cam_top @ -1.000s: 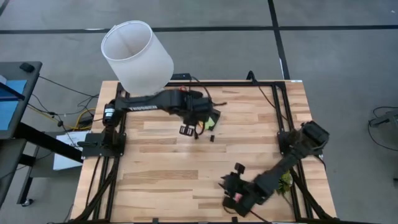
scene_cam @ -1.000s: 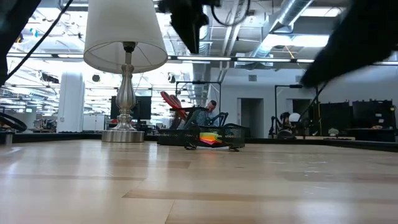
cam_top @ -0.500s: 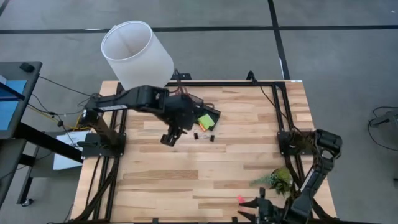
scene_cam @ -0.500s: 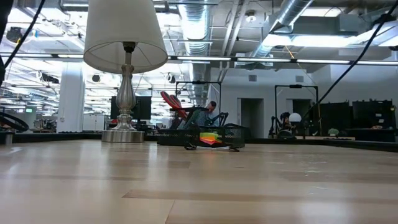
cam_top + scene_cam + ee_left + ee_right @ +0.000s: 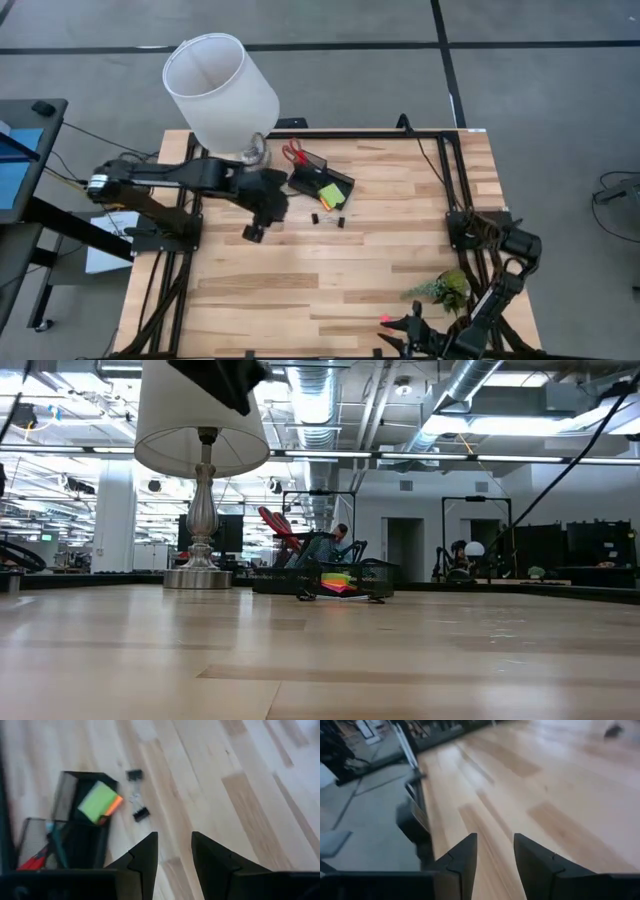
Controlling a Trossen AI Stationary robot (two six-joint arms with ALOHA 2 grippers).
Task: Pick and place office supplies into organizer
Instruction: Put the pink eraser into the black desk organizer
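The black organizer (image 5: 318, 178) stands at the table's far middle. Red-handled scissors (image 5: 293, 152) stick up out of its cup section (image 5: 35, 840), with a teal pen (image 5: 55, 840) beside them. A lime-green sticky-note pad (image 5: 100, 800) lies in its low tray. Two black clips (image 5: 316, 218) (image 5: 340, 222) lie on the wood just in front of it. A small pink piece (image 5: 384, 320) lies by the near edge. My left gripper (image 5: 252, 232) hangs open and empty, left of the clips. My right gripper (image 5: 395, 338) is open and empty at the near edge, beside the pink piece.
A white-shaded lamp (image 5: 220, 90) stands at the far left corner, close behind my left arm. A small green plant (image 5: 445, 290) sits near the right arm's base. Bare wood (image 5: 320, 270) stretches across the table's middle.
My left gripper has drawn back from beside the organizer toward the table's left edge, tipping less steeply downward. My right arm has swung toward the near right corner and turned, uncovering the plant and the pink piece. The organizer and clips have stayed put.
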